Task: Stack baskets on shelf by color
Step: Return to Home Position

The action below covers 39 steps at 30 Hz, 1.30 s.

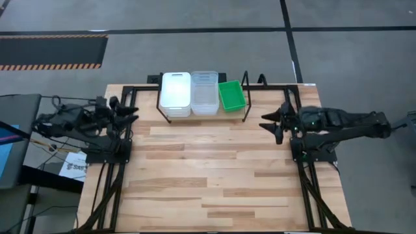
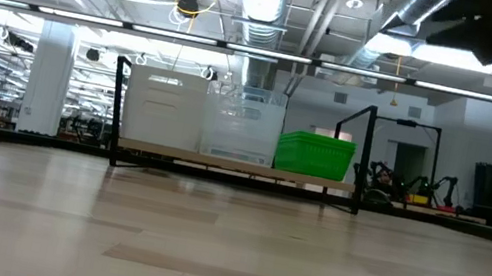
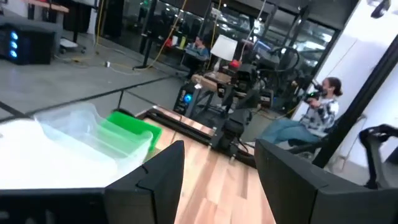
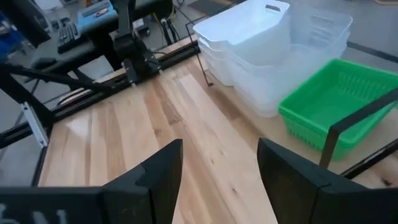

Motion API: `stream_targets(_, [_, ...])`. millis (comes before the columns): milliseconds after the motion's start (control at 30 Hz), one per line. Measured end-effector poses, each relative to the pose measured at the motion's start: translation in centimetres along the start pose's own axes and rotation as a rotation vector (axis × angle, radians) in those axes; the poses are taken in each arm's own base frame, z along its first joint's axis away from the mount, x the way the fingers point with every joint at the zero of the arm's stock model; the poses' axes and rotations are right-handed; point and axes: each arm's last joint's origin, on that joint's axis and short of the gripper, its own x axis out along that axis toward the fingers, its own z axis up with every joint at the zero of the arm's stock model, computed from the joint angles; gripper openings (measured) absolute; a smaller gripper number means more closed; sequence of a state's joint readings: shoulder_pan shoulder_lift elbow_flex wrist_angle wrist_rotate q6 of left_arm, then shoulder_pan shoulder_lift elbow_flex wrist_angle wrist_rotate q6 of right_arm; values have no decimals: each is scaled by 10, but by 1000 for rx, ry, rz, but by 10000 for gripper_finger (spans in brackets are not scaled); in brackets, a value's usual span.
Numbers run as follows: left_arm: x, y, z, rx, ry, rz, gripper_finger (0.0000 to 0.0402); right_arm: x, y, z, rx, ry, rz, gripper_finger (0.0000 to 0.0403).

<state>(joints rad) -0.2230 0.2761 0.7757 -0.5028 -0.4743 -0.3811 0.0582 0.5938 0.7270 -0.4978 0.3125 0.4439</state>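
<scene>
The shelf (image 1: 201, 117), a low black-legged rack with a light board, stands at the table's far edge. On it sit side by side a stack of white baskets (image 1: 175, 94), a stack of clear baskets (image 1: 204, 93) and a green mesh basket (image 1: 231, 95); the low view shows the white stack (image 2: 165, 109), the clear stack (image 2: 242, 125) and the lower green basket (image 2: 314, 156). My left gripper (image 1: 133, 117) hovers open at the table's left side, and my right gripper (image 1: 268, 123) hovers open at the right side. Both are apart from the baskets.
The wooden tabletop (image 1: 208, 175) stretches in front of the shelf. Black arm bases stand at the left (image 1: 107, 153) and right (image 1: 312, 153) table edges. A seated person (image 3: 314, 118) shows in the room beyond the table.
</scene>
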Motion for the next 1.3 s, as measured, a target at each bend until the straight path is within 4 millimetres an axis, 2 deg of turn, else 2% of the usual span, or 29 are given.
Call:
stream_targets(233, [-3,20,-47,-90,-45,-50,185,7,-1,-37,28,-37,-14,226])
stream_targets(433, [-4,27,-66,-75,-29,-72,185,14,-3,-62,39,-45,-58,226])
stream_targets(533, [-2,26,-66,-55,-34,-61,185,16,-4,-70,25,-42,-91,226])
stream_targets(733, [-2,27,-68,-51,-37,-63,185,18,-6,-74,123,-44,-113,226])
stream_targets(900, [-2,28,-69,-55,-38,-34,185,18,-4,-77,135,32,-29,226])
stream_targets(967, [-2,28,-70,-48,-33,-34,185,18,-3,-76,81,35,0,226])
stream_targets(1067, [-2,27,-69,-26,-31,-67,185,16,2,-67,-63,-57,45,226])
stream_targets(1167, [-2,27,-69,-18,-24,-86,185,5,-4,-57,-91,-157,59,226])
stream_targets(1300, [-2,27,-69,5,-29,-75,185,-16,-20,-55,-72,-220,42,226])
